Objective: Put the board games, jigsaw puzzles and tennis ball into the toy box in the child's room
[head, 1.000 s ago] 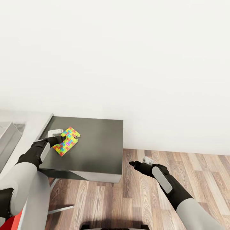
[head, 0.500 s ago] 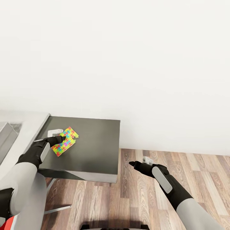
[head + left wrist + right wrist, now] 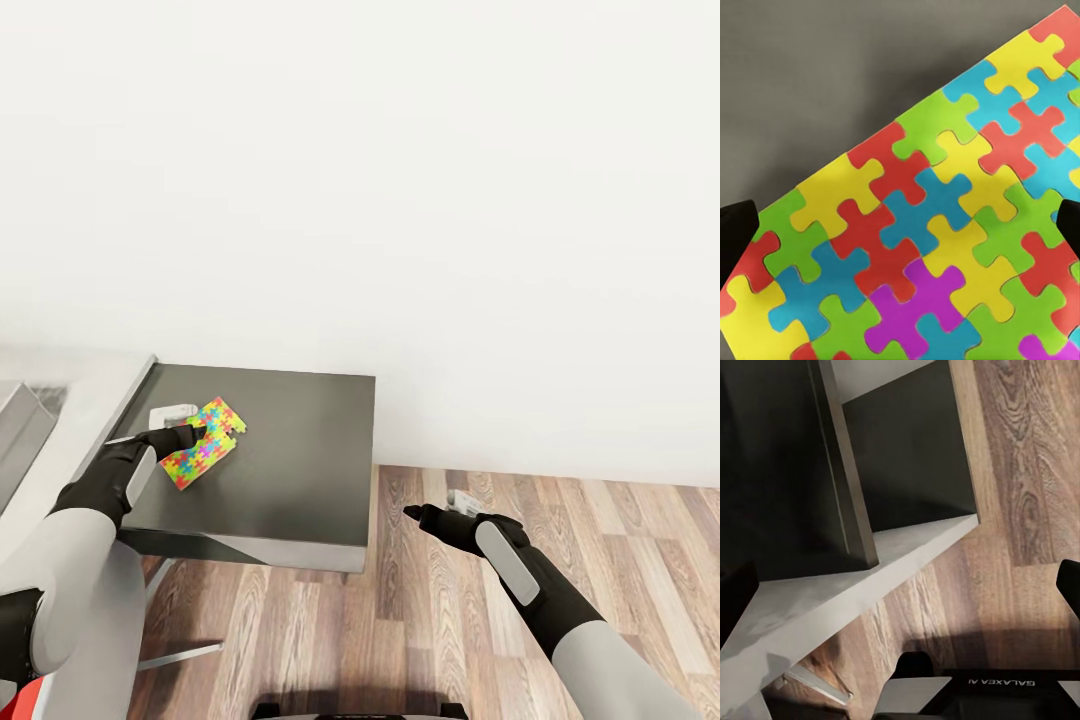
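The jigsaw puzzle (image 3: 205,443) lies near the dark cabinet's (image 3: 290,460) left edge, with bare top to its right. The left pincer (image 3: 183,436) hangs spread over it; the right pincer (image 3: 412,513), over the wood floor (image 3: 420,640), cannot be read. Nothing has moved since half a second ago.

One jigsaw puzzle (image 3: 205,443) shows, a flat board of interlocking pieces in yellow, green, blue, red and some purple. It lies tilted over the near left part of a dark grey cabinet top (image 3: 290,450), one long edge raised toward the wall, its middle under the left gripper (image 3: 185,437); whether it rests on the top or is lifted clear is hard to tell from the head view. In the left wrist view the jigsaw puzzle (image 3: 922,225) runs on a slant between the two dark fingertips (image 3: 736,232), with plain grey surface beyond its edge.

At the far left, the pale table (image 3: 70,400) adjoins the cabinet, and a corner of the grey toy box (image 3: 18,425) sits on it.
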Controlling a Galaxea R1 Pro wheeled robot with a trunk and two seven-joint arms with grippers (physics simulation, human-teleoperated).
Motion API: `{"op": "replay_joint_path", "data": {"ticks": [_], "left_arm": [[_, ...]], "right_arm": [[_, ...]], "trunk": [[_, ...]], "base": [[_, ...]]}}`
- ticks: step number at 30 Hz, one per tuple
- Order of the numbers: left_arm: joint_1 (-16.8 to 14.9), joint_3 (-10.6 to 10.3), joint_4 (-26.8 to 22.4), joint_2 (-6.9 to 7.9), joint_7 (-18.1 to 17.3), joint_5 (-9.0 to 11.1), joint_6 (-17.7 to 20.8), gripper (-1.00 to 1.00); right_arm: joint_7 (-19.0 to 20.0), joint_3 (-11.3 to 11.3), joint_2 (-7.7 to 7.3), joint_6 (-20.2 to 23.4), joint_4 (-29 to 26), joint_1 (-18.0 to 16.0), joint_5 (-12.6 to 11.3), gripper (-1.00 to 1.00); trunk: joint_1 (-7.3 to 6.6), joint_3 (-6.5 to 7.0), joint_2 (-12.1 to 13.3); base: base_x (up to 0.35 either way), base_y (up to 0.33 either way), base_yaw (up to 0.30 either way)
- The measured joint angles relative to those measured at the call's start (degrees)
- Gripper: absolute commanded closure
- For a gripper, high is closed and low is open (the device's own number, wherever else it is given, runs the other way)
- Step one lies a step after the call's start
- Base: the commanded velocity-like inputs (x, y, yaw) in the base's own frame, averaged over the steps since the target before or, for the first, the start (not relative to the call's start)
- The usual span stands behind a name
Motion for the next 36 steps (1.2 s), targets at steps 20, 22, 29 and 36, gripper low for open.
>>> {"op": "replay_joint_path", "data": {"ticks": [20,22,29,36], "left_arm": [[0.01,0.8,0.25,2.62,-9.44,1.0,1.94,-1.0],[0.0,0.86,0.41,3.03,-9.76,1.1,2.09,-1.0],[0.0,2.94,0.94,3.72,-11.01,1.17,2.16,-1.0],[0.04,3.92,0.56,4.13,-11.14,0.48,1.97,-1.0]], "right_arm": [[0.09,-0.08,0.0,0.0,-0.01,0.0,-0.06,-1.0],[0.09,-0.08,0.0,0.0,0.0,0.0,-0.08,-1.0],[0.09,-0.06,0.0,0.0,0.0,0.0,-0.03,-1.0],[0.06,-0.01,0.0,0.0,0.0,0.0,0.0,-1.0]], "trunk": [[0.0,0.0,0.0],[0.0,0.0,-0.01],[0.0,0.0,0.0],[0.01,-0.01,0.02]], "base": [[0.0,0.0,0.0],[0.0,0.0,0.0],[0.0,0.0,0.0],[0.0,0.0,0.0]]}}
